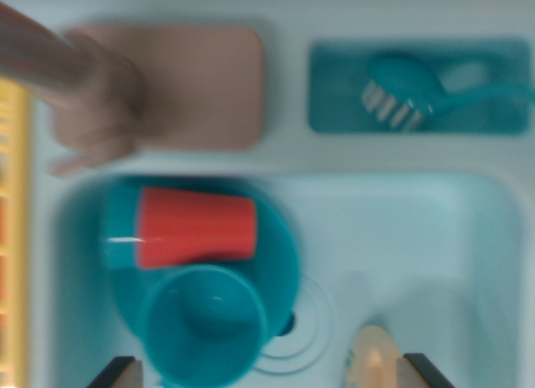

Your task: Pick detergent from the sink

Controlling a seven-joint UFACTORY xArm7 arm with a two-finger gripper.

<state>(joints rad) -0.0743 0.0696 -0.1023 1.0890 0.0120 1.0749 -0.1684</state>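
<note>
Blurring everything; detergent [372,359] cut off below.

The gripper [269,373] shows only as 2 dark fingertips [119,371] at the bottom edge of the wrist view, 1 at lower left and 1 at lower right, set wide apart with nothing clamped between them. The sink's brown faucet, blurred, juts in from the upper left corner, over its brown base.
</note>
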